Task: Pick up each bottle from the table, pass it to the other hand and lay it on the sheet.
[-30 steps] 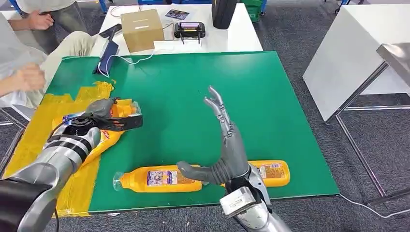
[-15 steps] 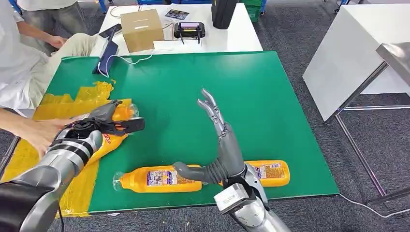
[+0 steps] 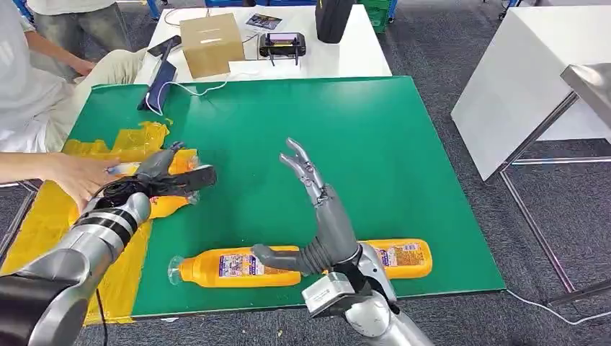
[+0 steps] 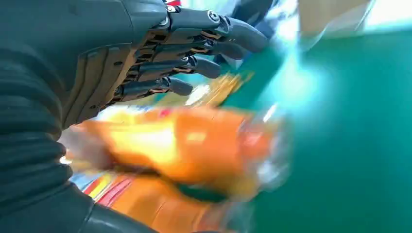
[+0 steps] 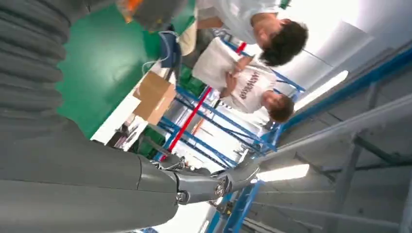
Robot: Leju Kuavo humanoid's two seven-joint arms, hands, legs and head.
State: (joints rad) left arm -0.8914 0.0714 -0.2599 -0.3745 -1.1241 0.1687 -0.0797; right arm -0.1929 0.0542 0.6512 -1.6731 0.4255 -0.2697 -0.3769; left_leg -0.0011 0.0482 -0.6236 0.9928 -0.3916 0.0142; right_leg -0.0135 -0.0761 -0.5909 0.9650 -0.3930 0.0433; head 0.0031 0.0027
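Orange bottle (image 3: 169, 189) sits under the left hand (image 3: 167, 178) at nine o'clock, on the yellow sheet (image 3: 50, 203); whether the fingers grip it or just rest on it, I cannot tell; a person's hand (image 3: 85, 175) reaches in beside it. Two more bottles lie at six o'clock on the green table (image 3: 403, 151); near bottle (image 3: 238, 267) lies long-ways from nine to three, cap at nine. Right hand (image 3: 317, 216) is above them, fingers spread, holding nothing; it is nearer, so it should go next.
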